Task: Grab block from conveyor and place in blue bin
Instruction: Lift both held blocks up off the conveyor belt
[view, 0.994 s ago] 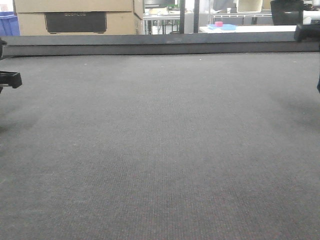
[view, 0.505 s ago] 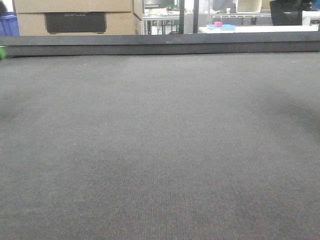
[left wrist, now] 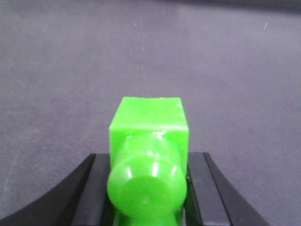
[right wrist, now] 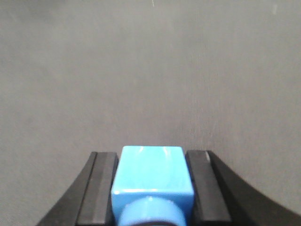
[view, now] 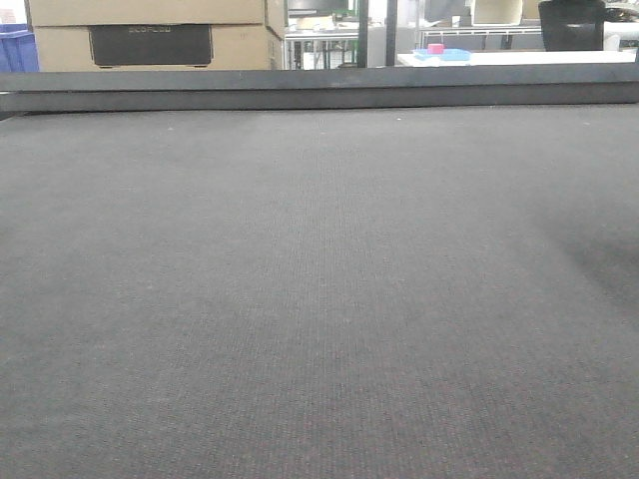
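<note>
Green block (left wrist: 149,126) is clamped in the left gripper (left wrist: 148,160). In the left wrist view its two black fingers (left wrist: 89,188) press against the block's opposite sides. A rounded green stud on the block faces the camera and its square end points away. The dark grey woven conveyor (left wrist: 70,70) fills the whole background behind the block. This view does not show whether the block touches the conveyor surface or hangs above it.

In the right wrist view the right gripper (right wrist: 151,162) is likewise closed on a load, a blue block (right wrist: 153,172). That block is seated squarely between its black fingers (right wrist: 101,188), with a round blue stud toward the camera. The conveyor is again the only surface behind it, and contact with it cannot be judged.

The front-facing view shows the conveyor as a broad flat belt running to a dark metal rail (view: 319,88) along its far edge. Beyond that rail, at the conveyor's left end, a blue bin (view: 16,48) is partly visible at the frame edge. A cardboard box (view: 150,25) stands just beside the bin. Beyond the rail toward the conveyor's right end stands a white table (view: 539,58). It carries a small pink object (view: 435,48) on a light blue one, too small to identify.
</note>
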Controlling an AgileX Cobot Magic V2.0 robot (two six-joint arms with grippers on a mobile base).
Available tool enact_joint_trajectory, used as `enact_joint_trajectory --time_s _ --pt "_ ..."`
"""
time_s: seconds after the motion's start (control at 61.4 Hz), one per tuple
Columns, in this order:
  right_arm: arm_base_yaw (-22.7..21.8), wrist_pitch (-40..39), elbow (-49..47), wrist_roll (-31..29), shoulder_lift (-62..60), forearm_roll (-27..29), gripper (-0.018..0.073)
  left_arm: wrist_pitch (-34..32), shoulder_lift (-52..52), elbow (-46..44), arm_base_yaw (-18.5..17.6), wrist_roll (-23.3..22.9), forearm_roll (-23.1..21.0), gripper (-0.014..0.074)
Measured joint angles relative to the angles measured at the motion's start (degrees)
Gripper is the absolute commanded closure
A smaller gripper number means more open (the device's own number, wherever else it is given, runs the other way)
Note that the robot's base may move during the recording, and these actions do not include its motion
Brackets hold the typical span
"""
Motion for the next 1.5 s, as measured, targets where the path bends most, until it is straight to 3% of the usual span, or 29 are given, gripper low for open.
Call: enact_joint_trajectory --time_s 0.244,0.619,0.88,1.499 --pt "0.00 -3.42 10.67 0.00 -12.18 -0.10 0.0721 -0.36 -16.68 7.47 0.00 0.00 -0.14 0.0707" --pt "0.00 -5.23 11.09 -0.15 -23.42 -0.21 0.0721 -0.36 -31.13 7.95 0.00 0.00 -0.14 0.0707" --pt "0.00 -9.38 11.01 -0.15 -26.96 -0.21 0.0721 -0.36 -32.72 7.95 0.00 0.00 -0.14 0.0707" --pt "0.00 -9.72 11.01 -0.15 -26.96 -0.21 0.0721 -0.95 -32.72 7.95 0.00 0.00 -0.14 0.0707"
